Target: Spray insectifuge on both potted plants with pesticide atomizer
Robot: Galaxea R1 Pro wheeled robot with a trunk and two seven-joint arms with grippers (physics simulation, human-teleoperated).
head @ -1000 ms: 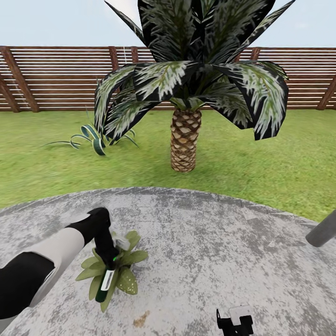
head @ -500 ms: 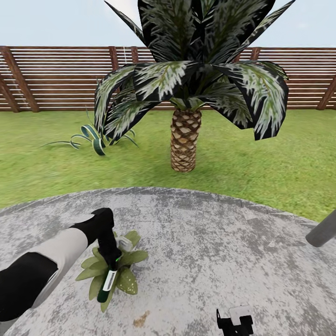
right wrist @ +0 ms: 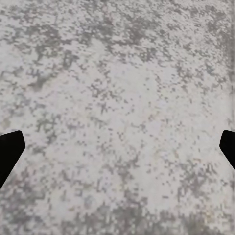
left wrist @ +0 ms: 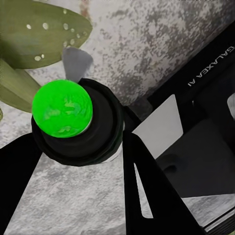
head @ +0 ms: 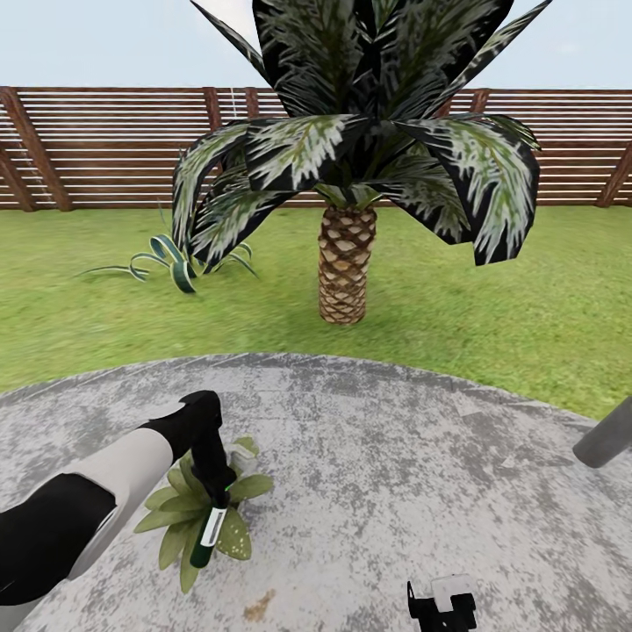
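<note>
My left gripper [head: 214, 502] is shut on the pesticide atomizer [head: 208, 533], a slim dark bottle with a white label and a green mark, held slanting just above a potted plant [head: 235, 537]. That plant is a low rosette of speckled green leaves on the round grey patio [head: 395, 465] of the garden. In the left wrist view the atomizer [left wrist: 63, 105] shows end-on as a dark round body with a bright green cap between my dark fingers [left wrist: 142, 186], with speckled leaves [left wrist: 39, 29] beyond it. My right gripper [head: 441, 606] hangs open over bare paving [right wrist: 117, 117].
A palm tree [head: 344, 263] stands on the lawn [head: 491, 298] beyond the patio, a striped agave [head: 175, 259] to its left, a brown slatted fence [head: 105, 149] behind. A grey post [head: 606, 434] enters at the right edge. A brown stain [head: 259, 604] marks the paving.
The view has shifted slightly. My left arm has carried the atomizer a little to the right across the plant. The right gripper has not moved.
</note>
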